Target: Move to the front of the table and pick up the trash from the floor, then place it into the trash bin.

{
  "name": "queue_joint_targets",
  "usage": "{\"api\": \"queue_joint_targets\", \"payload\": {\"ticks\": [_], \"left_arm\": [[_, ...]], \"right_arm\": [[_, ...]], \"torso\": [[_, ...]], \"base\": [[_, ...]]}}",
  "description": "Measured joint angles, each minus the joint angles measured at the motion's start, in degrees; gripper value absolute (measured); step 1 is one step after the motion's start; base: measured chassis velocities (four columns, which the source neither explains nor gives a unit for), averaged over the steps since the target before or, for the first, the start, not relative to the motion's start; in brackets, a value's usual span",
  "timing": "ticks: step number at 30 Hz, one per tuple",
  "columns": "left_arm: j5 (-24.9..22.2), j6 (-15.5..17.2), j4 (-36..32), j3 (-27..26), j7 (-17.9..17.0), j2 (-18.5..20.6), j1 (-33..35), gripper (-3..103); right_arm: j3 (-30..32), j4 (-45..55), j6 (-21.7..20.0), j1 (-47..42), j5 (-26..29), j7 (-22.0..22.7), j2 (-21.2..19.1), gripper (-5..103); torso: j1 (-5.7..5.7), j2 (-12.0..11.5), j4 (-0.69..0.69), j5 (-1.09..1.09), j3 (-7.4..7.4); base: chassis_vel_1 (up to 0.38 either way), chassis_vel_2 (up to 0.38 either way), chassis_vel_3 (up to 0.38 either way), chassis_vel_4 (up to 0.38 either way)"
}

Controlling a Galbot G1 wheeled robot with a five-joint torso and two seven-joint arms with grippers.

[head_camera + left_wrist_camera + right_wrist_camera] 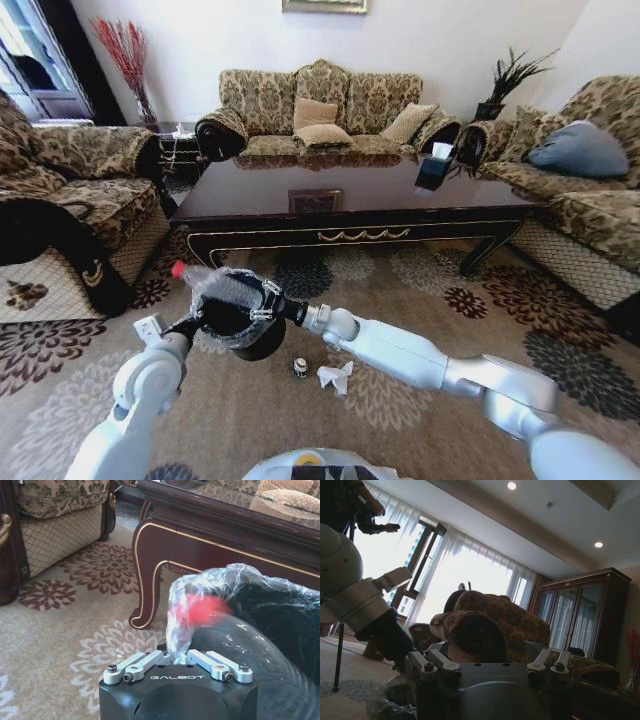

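floral carpet (420,300), dark glossy table (350,195), sofas (320,105)

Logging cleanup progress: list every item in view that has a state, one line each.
trash bin: lined, clear plastic folded over its rim, a pincer on either side.
bottle: red cap on, lying across the bin's mouth.
can: upright on the carpet.
tissue: crumpled, on the carpet beside the can.
left pincer: up against the bin's liner.
right pincer: at the bin's rim.
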Motion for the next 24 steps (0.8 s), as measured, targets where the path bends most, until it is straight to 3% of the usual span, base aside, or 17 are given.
{"api": "queue_joint_targets", "payload": {"ticks": [1,4,11,16,24], "left_arm": [[0.00,0.00,0.00,0.00,0.00,0.00,0.00,3],[0.00,-0.05,-0.45,-0.52,0.06,-0.05,0.63,3],[-0.02,-0.07,-1.29,-2.20,0.14,-0.38,1.62,3],[-1.08,-0.46,-2.35,-6.53,0.16,0.04,2.28,3],[-2.28,-0.76,-1.91,-11.24,0.07,0.93,2.92,3]], "right_arm": [[0.00,0.00,0.00,0.00,0.00,0.00,0.00,83],[0.55,0.34,-0.04,-0.40,-0.15,0.49,-0.64,97],[5.45,1.12,-0.85,-3.72,-0.12,1.41,-2.43,100],[12.68,1.32,-3.43,-8.70,1.30,3.86,-6.09,100],[15.36,0.63,-9.02,-14.09,3.33,9.11,-9.15,100]], "torso": [[0.00,0.00,0.00,0.00,0.00],[0.00,0.00,0.00,0.00,0.00],[0.00,0.00,0.00,0.00,0.00],[0.00,0.00,-0.02,0.02,0.00],[0.00,0.00,0.00,0.01,0.00]], "base": [[0.000,0.000,0.000,0.000],[0.000,0.000,0.000,0.000],[0.000,0.000,0.000,0.000],[0.000,0.000,0.000,0.000],[0.000,0.000,0.000,0.000]]}}
